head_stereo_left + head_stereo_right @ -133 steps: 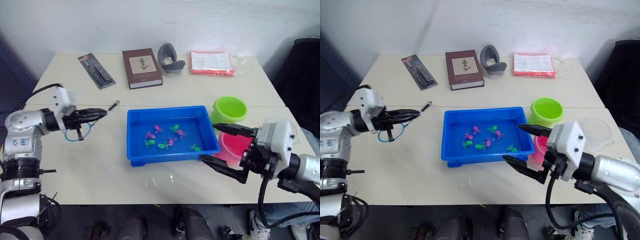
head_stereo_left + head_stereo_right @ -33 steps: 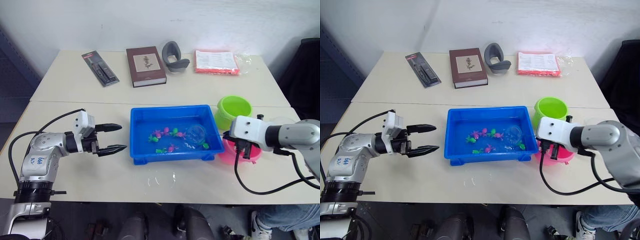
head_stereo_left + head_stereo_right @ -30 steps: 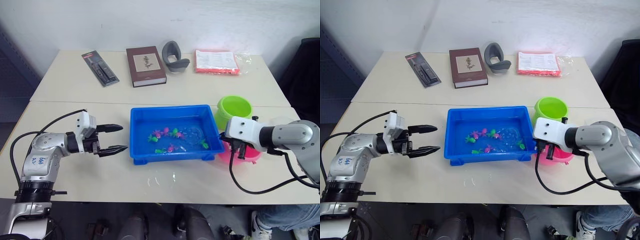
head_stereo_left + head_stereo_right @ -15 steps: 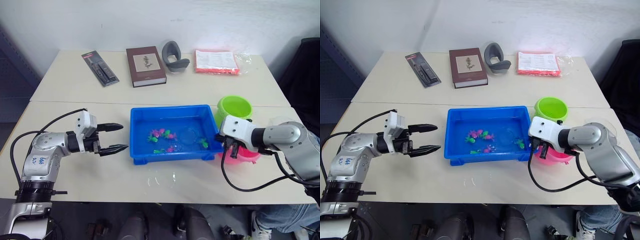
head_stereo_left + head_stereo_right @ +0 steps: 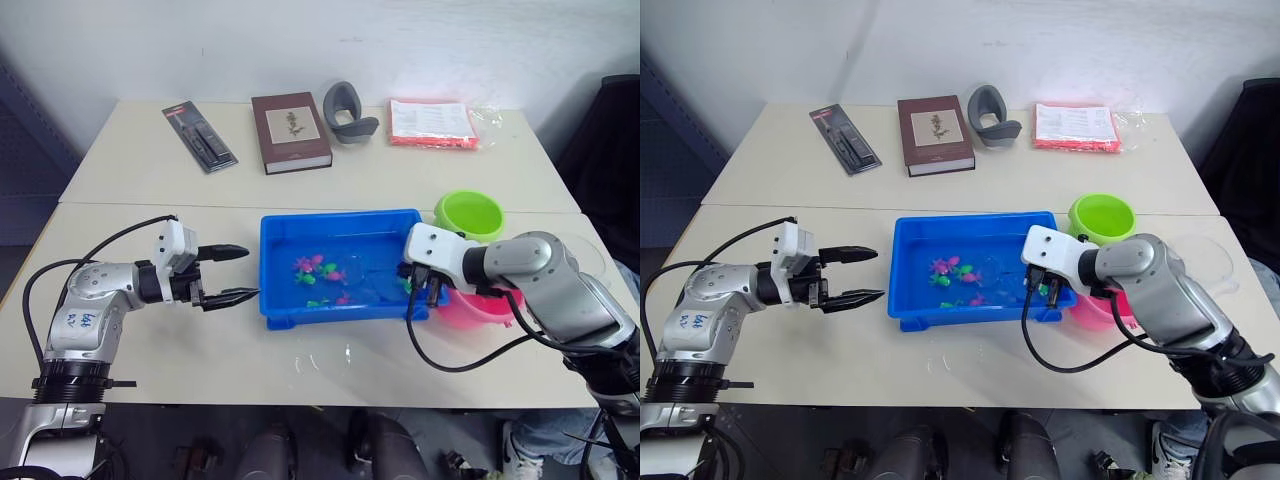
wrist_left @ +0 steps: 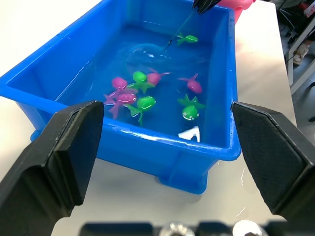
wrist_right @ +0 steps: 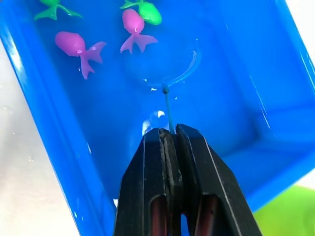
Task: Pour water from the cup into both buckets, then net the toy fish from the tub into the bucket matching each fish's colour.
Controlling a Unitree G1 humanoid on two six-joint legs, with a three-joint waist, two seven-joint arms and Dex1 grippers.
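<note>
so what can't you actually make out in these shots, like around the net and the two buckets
- Pink round plastic bucket: in the eye views the right arm covers most of it, so its contents cannot be seen.
- Lime green round bucket: water level too faint to judge.
- Blue-rimmed hoop net: its mesh is lost against the shallow blue plastic tub, so whether a fish is inside is unclear.
- Right gripper: shut on the net's stick.

The pink bucket is mostly hidden behind the right arm, with just part of its rim and wall visible beside the tub. The net sits under water, so its hoop reads as a faint ring and its mesh cannot be made out. Its thin handle disappears between the fingertips of the right gripper. In the right wrist view the tub and the green bucket are cut off by the edges.
</note>
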